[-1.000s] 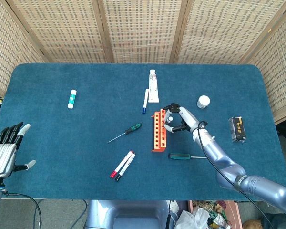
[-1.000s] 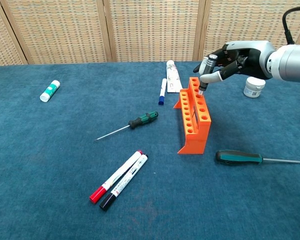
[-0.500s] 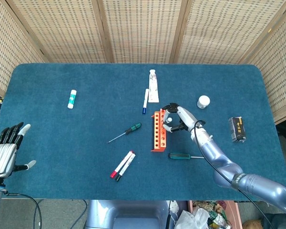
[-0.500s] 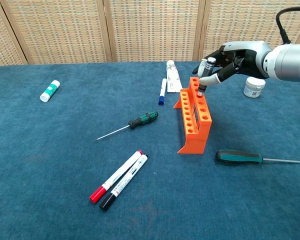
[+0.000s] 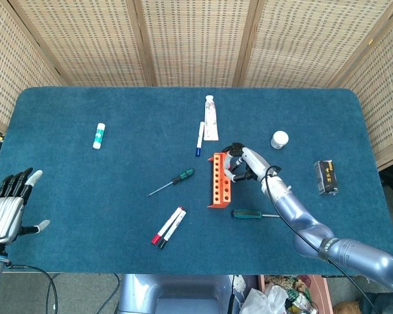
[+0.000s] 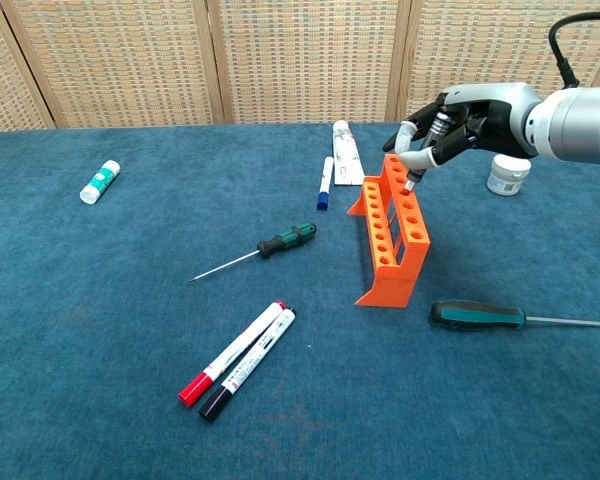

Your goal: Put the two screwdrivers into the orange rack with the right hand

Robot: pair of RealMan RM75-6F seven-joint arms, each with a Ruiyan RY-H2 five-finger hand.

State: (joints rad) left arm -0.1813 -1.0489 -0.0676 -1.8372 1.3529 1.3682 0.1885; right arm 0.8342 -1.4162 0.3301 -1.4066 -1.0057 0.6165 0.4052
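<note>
Touching the far end of the orange rack [image 6: 392, 238] with curled fingertips, the right hand [image 6: 458, 116] holds a small black-and-silver tool with its tip at a far hole and the rack looks tipped toward the right; whether the fingers actually pinch the rim, cannot tell. Both screwdrivers are on the table, not yet racked: small screwdriver [image 6: 263, 249] left of the rack, well apart, big screwdriver [image 6: 502, 318] just right of the rack's near end. Best move, I judge: steady the rack upright, let the tool go in its hole, then reach for the big screwdriver by its handle, nearest to this hand. Left hand [image 5: 5, 206] idle at the table edge, fingers spread, empty. Around: two markers [image 6: 238, 359], blue pen [image 6: 323, 183], tube [image 6: 345, 152], white jar [image 6: 507, 174], glue stick [image 6: 99, 181]; none block the path
</note>
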